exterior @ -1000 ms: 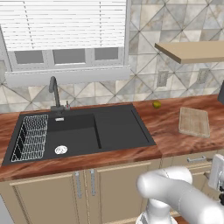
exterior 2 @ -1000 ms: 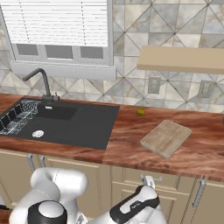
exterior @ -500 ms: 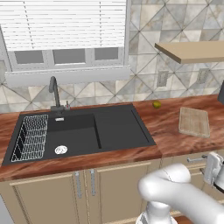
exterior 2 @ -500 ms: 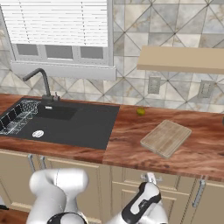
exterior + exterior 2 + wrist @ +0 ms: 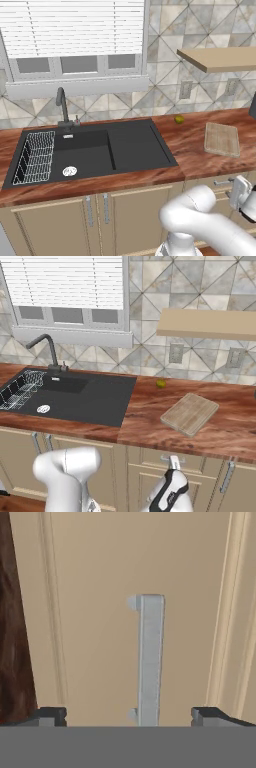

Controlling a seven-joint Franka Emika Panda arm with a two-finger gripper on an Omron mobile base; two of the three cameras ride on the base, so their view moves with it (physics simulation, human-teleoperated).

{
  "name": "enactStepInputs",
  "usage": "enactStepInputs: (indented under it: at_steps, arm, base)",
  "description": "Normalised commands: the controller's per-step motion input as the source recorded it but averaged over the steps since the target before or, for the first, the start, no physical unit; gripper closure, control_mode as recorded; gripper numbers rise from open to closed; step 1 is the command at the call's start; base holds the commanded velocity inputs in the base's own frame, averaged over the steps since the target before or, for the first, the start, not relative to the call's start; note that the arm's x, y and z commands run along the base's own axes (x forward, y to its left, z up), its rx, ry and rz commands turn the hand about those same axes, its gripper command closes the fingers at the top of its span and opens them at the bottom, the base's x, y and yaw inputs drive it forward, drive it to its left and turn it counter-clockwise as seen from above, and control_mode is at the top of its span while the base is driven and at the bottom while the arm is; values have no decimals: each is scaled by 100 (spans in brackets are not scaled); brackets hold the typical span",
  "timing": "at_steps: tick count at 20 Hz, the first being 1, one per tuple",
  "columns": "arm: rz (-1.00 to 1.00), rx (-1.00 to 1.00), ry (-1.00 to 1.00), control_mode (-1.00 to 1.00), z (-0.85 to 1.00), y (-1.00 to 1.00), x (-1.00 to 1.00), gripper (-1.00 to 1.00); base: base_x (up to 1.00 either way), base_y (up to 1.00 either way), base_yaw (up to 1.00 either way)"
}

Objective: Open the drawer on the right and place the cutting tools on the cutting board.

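Note:
The drawer [image 5: 145, 456] is shut, a pale tan front just under the wooden counter at the right. In the hand view its silver bar handle [image 5: 150, 657] runs up the middle of the drawer front [image 5: 95, 612]. My gripper [image 5: 129, 714] is open, its two dark tips standing wide on either side of the handle's near end without touching it. The hand [image 5: 172, 462] hangs right in front of the drawer, and from the left side the gripper [image 5: 240, 192] is at the far right edge. The cutting board [image 5: 189, 413] [image 5: 221, 139] lies bare on the counter above. The cutting tools are out of view.
A black sink [image 5: 85, 396] with a faucet [image 5: 47, 348] and a wire rack [image 5: 20, 388] takes up the counter's left. A small green fruit [image 5: 160, 383] sits near the wall. A tan wall shelf [image 5: 207, 323] hangs above the board. Tall cabinet doors [image 5: 55, 225] flank the drawer.
The hand has edged a little closer to the drawer front and its handle. The jaws have stayed wide open and the drawer has not moved.

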Motion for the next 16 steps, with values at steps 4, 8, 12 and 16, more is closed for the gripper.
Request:
enactStepInputs:
  at_steps: [4, 8, 12, 16]
  arm:
    - [0, -1, -8, -100, -23, -20, 28, -100]
    - [0, 0, -7, -100, -22, -21, 25, -100]
    - [0, 0, -5, -100, -24, -19, 33, -100]
    - [0, -1, -5, -100, -24, -12, 28, -100]
  base:
    - [0, 0, 0]
    - [0, 0, 0]
    - [0, 0, 0]
    - [0, 0, 0]
